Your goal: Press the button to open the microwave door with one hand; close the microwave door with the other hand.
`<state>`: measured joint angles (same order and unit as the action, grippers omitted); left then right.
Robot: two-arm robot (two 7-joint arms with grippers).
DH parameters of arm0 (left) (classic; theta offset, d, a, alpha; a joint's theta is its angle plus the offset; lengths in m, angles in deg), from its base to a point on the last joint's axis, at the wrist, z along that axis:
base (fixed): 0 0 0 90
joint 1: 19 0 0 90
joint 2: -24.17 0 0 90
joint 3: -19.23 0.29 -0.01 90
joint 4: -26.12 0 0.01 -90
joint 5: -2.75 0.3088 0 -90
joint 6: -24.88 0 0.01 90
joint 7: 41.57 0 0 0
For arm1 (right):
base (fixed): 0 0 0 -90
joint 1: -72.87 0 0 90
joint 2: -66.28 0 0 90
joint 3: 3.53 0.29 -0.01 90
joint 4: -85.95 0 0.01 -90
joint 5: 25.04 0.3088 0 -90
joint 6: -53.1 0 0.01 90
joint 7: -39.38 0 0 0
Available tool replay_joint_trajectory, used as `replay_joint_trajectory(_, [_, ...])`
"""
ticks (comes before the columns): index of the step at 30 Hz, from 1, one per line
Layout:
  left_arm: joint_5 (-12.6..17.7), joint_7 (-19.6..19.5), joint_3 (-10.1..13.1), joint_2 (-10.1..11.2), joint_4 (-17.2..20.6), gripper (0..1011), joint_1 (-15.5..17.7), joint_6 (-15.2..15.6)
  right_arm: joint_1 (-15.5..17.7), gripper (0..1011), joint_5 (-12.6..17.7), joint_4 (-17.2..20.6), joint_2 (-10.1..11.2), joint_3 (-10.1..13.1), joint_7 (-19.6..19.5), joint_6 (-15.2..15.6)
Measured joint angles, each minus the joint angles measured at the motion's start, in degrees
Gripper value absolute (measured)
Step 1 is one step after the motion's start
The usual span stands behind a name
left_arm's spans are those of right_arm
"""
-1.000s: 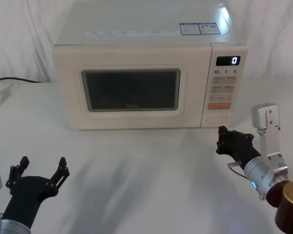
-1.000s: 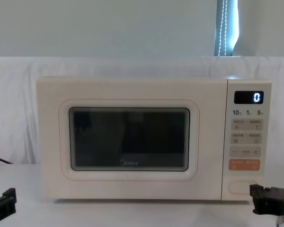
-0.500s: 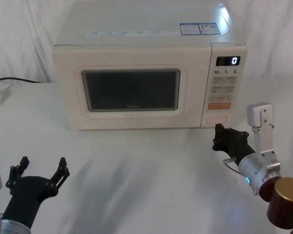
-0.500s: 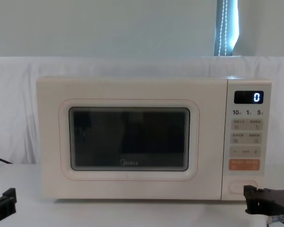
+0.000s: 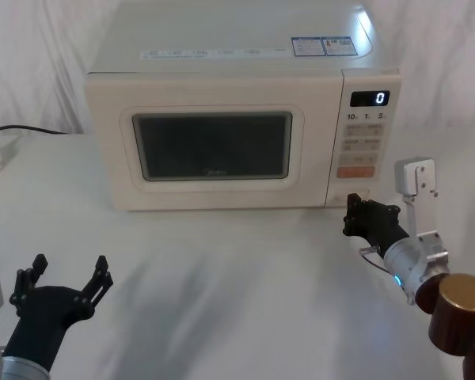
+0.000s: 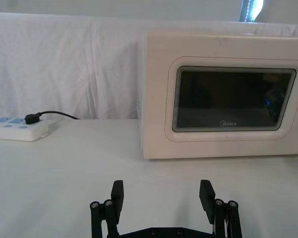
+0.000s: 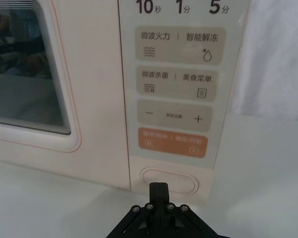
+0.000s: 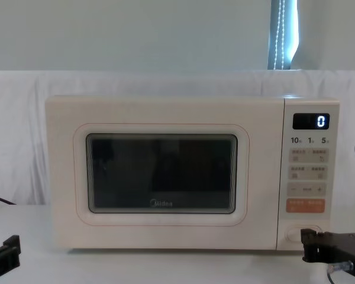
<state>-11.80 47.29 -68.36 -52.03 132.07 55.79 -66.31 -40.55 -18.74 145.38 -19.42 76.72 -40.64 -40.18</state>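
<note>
Microwave (image 5: 229, 119): we record it straight ahead of both claws, microwave door (image 5: 214, 142) flush. Button (image 7: 170, 181): just beyond our right gripper (image 7: 159, 187), whose fingers are clenched together at its lower edge. Left gripper (image 6: 161, 198): released, fingers spread, hanging well short of the door.

a white cloth covers the bench (image 5: 237, 269) and hangs as a creased backdrop (image 6: 64, 64) behind it. at the far left edge lies a white power strip (image 6: 17, 128) with a black plug (image 6: 32, 118) in it, its black cable (image 5: 28, 131) trailing along the cloth. a beaded blind cord (image 8: 278, 35) hangs against a bright window strip.
</note>
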Motion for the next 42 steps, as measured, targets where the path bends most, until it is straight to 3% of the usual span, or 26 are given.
replay_joint_trajectory(19, [0.0,0.0,0.0,0.0,0.0,1001,0.0,0.0,-3.6,0,-0.8,-5.3,-0.3,0.7,-0.2,-0.7])
replay_joint_trajectory(42, [0.0,0.0,0.0,0.0,0.0,1001,0.0,0.0,-4.6,0,-0.8,-7.0,-0.7,1.3,-0.2,-1.3])
